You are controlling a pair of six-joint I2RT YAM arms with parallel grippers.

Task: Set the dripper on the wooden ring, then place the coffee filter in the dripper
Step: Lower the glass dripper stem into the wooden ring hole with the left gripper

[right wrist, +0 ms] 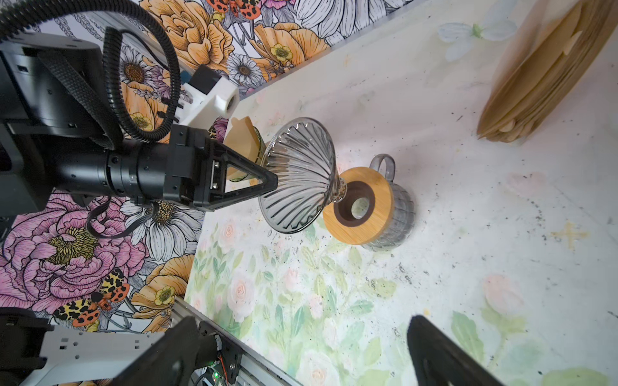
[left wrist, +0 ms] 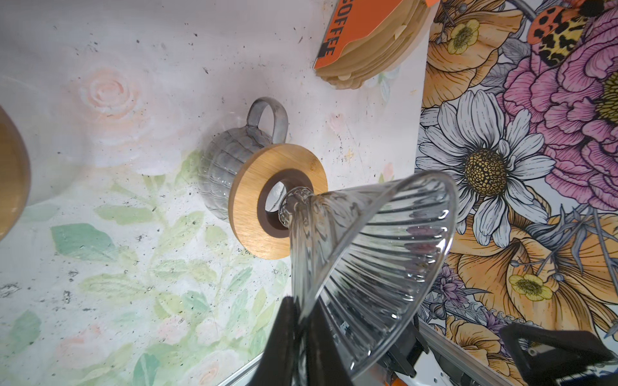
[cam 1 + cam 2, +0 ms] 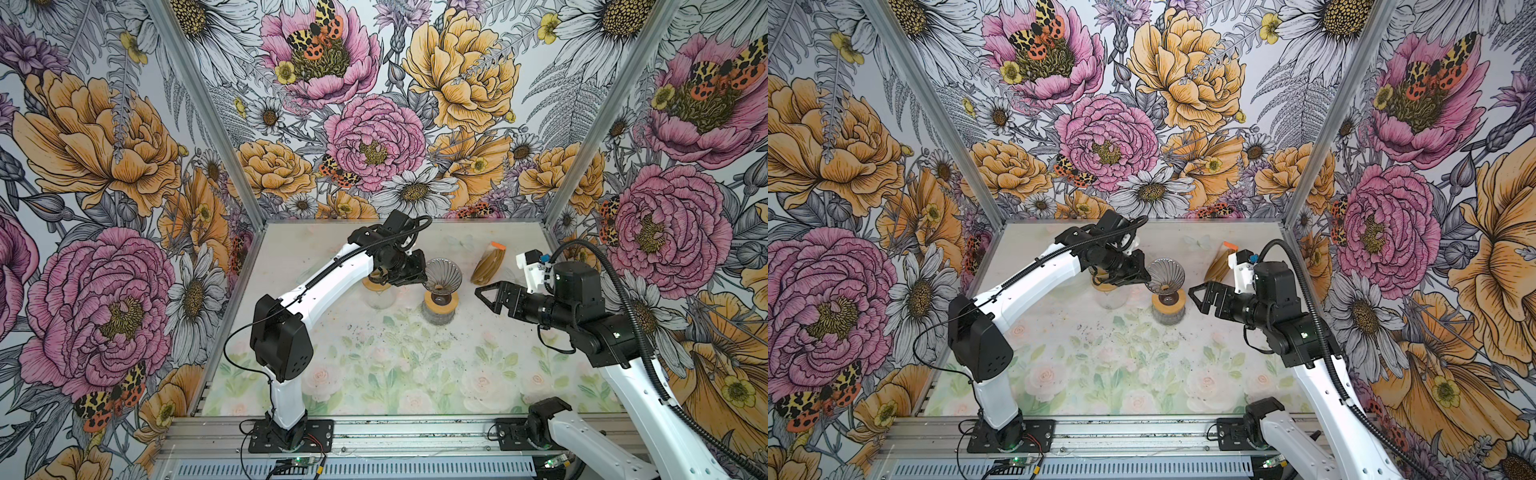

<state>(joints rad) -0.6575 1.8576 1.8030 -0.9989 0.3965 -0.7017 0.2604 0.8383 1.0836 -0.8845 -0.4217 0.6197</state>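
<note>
The left gripper (image 2: pixel 299 314) is closed on the rim of the glass dripper (image 2: pixel 374 254), pinching the wall between its two fingers. It holds the cone tilted, mouth leaning left toward the arm. The narrow stem meets the dark inner ring of the wooden collar (image 2: pixel 254 200) on a ribbed glass mug (image 1: pixel 398 214) at the middle of the bench (image 3: pixel 374 353). The dripper is not seated upright, and its ribbed inside shows clear, with no paper in it.

The right gripper (image 3: pixel 486 299) hovers just right of the mug with its jaws spread wide and nothing between them.

Beyond it, at the far right of the bench, lies the stack of brown filters (image 3: pixel 488 266) with an orange label. It is apart from both grippers. In the right wrist view a single filter (image 1: pixel 242 140) stands in another glass vessel past the left gripper; how it sits there cannot be told.

The step in hand looks like setting the dripper into the wooden collar on the mug. The next move probably calls for the right gripper to reach far right to the stack. There it must pinch the edge of one sheet only, lift it clear of the rest, and bring it point-first into the open cone.
</note>
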